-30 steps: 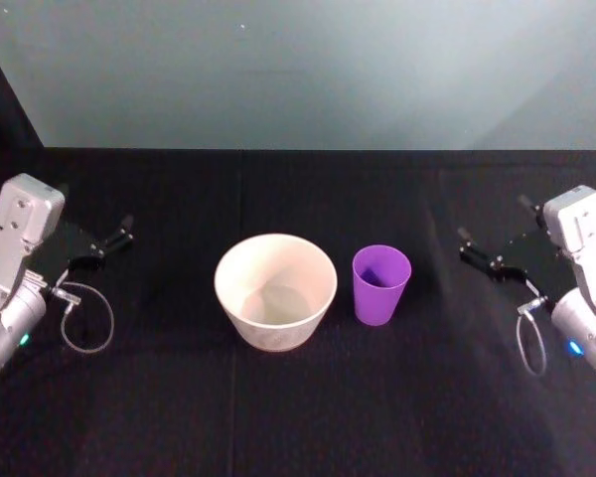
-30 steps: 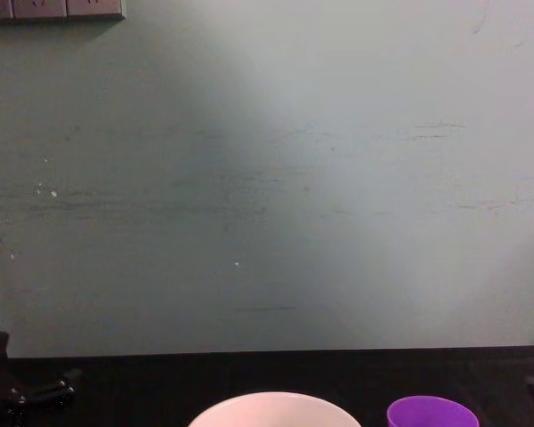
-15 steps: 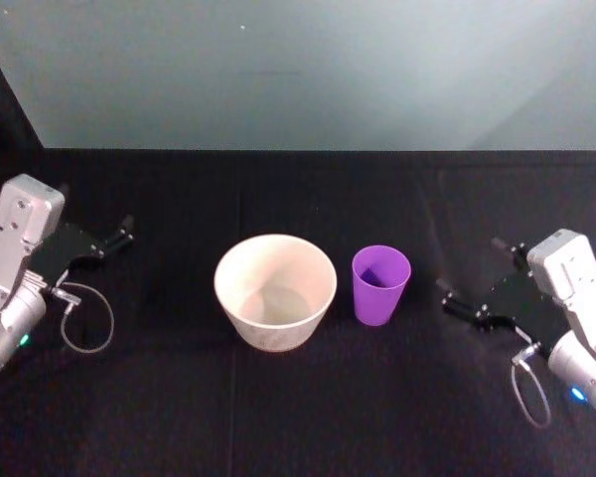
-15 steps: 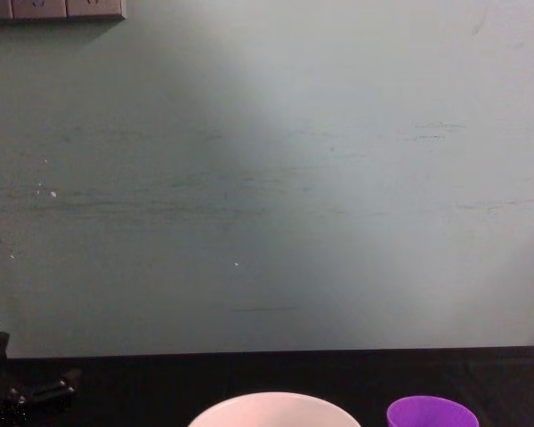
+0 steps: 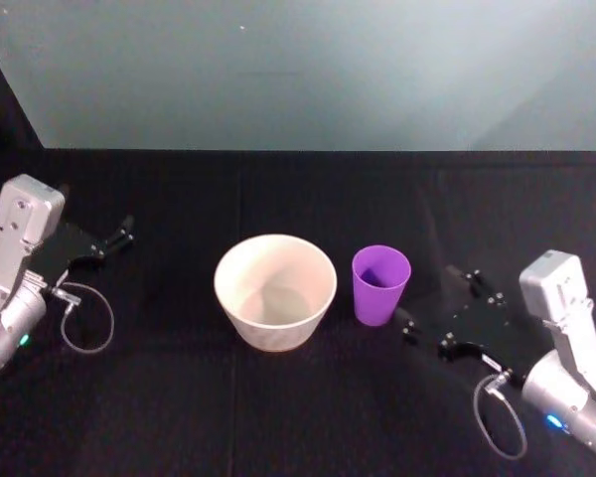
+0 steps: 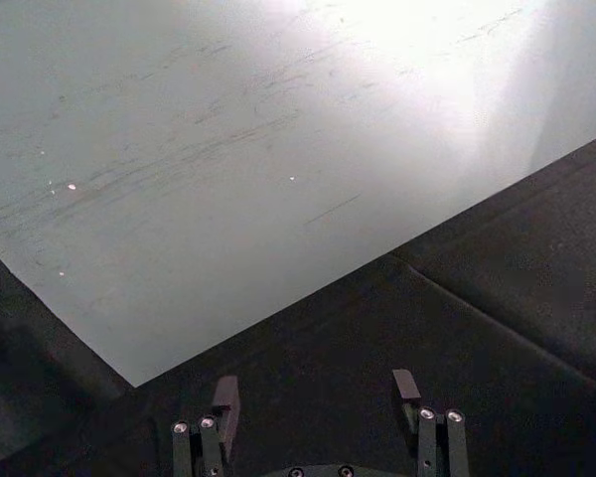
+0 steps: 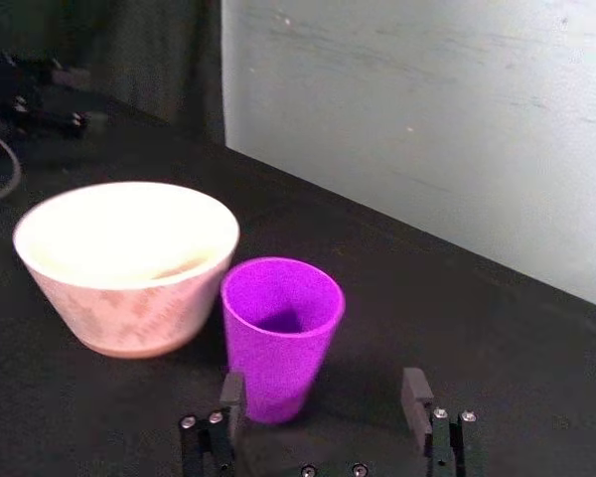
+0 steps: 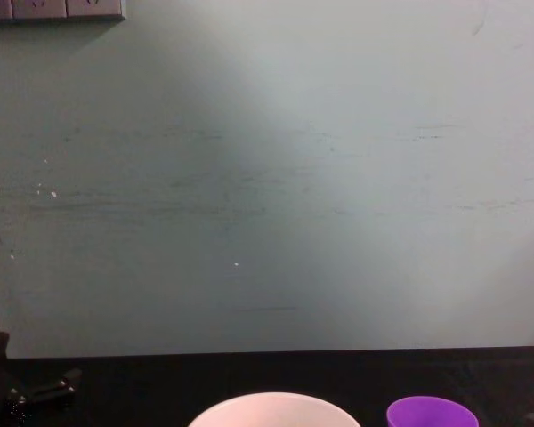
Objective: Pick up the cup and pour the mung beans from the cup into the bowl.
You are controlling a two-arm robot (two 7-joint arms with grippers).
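The purple cup [image 5: 380, 284] stands upright on the black table, just right of the white bowl [image 5: 275, 239]. The mung beans cannot be made out inside the cup. My right gripper [image 5: 442, 306] is open, low over the table just right of the cup and pointing at it without touching. In the right wrist view the cup [image 7: 281, 333] stands just ahead of the open right gripper [image 7: 324, 388], with the bowl [image 7: 129, 298] beside it. The left gripper [image 5: 114, 237] rests open at the table's far left, and the left wrist view shows this gripper [image 6: 316, 388] with nothing between its fingers.
A black cloth covers the table [image 5: 298, 417], and a pale wall [image 8: 267, 178] rises behind its far edge. Cable loops [image 5: 84, 318] [image 5: 497, 422] hang from the left wrist and the right wrist. The bowl's rim [image 8: 274, 405] and the cup's rim [image 8: 432, 411] show in the chest view.
The right arm has swung in from the table's right side toward the cup, lower and nearer to me. The left arm, cup and bowl have stayed put.
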